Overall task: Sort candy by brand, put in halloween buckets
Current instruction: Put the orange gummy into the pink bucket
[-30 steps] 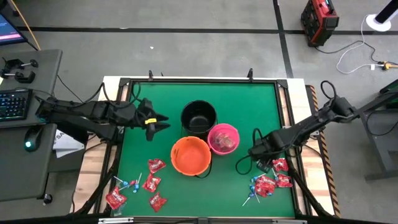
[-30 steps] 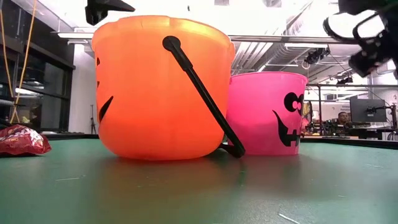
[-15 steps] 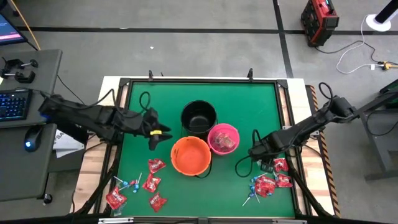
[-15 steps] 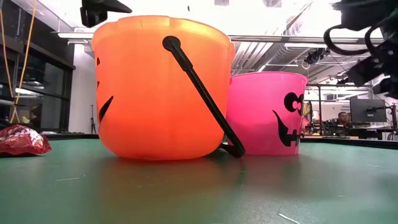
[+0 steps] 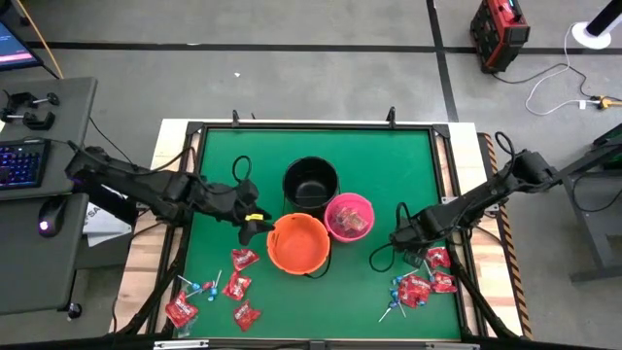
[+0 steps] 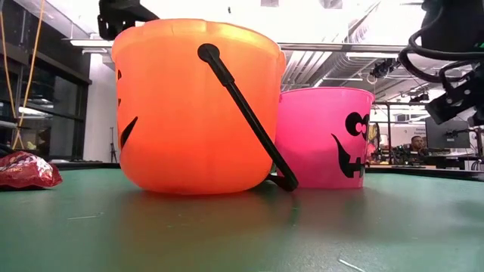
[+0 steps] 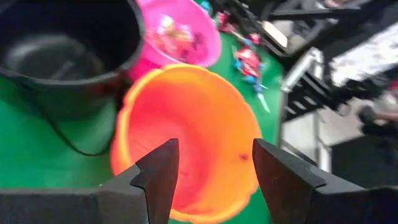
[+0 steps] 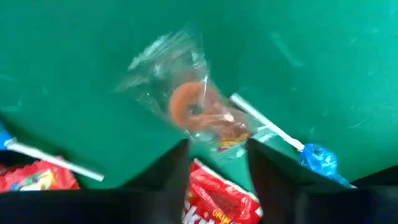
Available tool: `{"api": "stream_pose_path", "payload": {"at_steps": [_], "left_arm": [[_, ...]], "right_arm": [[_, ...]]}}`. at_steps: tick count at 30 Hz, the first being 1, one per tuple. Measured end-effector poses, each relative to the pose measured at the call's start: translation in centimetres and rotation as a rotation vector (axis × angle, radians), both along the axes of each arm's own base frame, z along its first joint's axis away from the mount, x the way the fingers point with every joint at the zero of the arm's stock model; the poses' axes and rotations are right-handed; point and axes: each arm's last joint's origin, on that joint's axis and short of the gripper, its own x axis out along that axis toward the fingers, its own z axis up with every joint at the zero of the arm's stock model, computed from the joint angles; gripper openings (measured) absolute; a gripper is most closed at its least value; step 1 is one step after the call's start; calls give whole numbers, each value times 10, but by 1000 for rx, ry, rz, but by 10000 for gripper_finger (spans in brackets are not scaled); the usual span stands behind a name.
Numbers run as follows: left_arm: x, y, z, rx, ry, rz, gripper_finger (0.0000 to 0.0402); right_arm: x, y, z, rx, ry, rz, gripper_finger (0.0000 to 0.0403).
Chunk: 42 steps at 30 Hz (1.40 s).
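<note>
Left claw half open, empty, hanging just over the near rim of the orange bucket; black bucket and pink bucket beyond it. Right claw partly parted, gripping nothing, poised over a clear-wrapped ring candy; red packet and blue lollipop alongside.

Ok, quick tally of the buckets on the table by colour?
Black bucket: 1
Orange bucket: 1
Pink bucket: 1
Total: 3 buckets
</note>
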Motion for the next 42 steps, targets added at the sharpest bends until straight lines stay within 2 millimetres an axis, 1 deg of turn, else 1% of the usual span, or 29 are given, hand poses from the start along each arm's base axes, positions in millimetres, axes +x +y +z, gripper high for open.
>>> {"api": "stream_pose_path", "payload": {"at_steps": [3, 4, 7, 10, 12, 15, 17, 18, 20, 21, 23, 25, 28, 32, 35, 38, 42], "left_arm": [[-6, -1, 6, -48, -21, -61, 195], [-9, 0, 9, -59, -33, -75, 195], [-22, 2, 20, -76, -87, -88, 195], [-38, 6, 33, -81, -161, -74, 195], [-48, 8, 40, -72, -206, -45, 195], [-59, 13, 45, -47, -240, 13, 195], [-64, 15, 45, -29, -238, 45, 195], [-65, 16, 45, -21, -233, 56, 195], [-66, 17, 43, -11, -217, 65, 195], [-66, 17, 43, -9, -211, 64, 195], [-64, 16, 41, -9, -198, 59, 195], [-61, 15, 40, -11, -185, 47, 195], [-58, 12, 37, -14, -167, 23, 195], [-54, 9, 34, -1, -148, 10, 195], [-51, 8, 32, 2, -138, 10, 195], [-49, 7, 31, 14, -127, 5, 195], [-46, 7, 29, 24, -120, 0, 195]], "right_arm": [[1, 0, 1, -1, -3, -18, 33], [2, 1, 3, 2, -8, -13, 18], [8, 4, 18, 11, -21, 11, 15], [14, 7, 51, 16, -67, 64, 3], [20, 8, 80, 15, -153, 82, 4], [29, 8, 121, -55, -327, 66, 1], [33, 6, 136, -122, -419, 15, 4], [33, 5, 138, -155, -431, 0, 4], [32, 1, 132, -186, -400, -67, 5], [31, -2, 124, -184, -359, -144, 6], [24, -7, 101, -175, -256, -301, 13], [16, -9, 78, -170, -182, -395, 30], [2, -13, 52, -171, -112, -550, 73], [-4, -18, 37, -181, -182, -795, 143], [-10, -21, 25, -203, -144, -893, 184], [-9, -21, 14, -154, -148, -920, 204], [-9, -22, 5, -149, -187, -963, 206]]}}
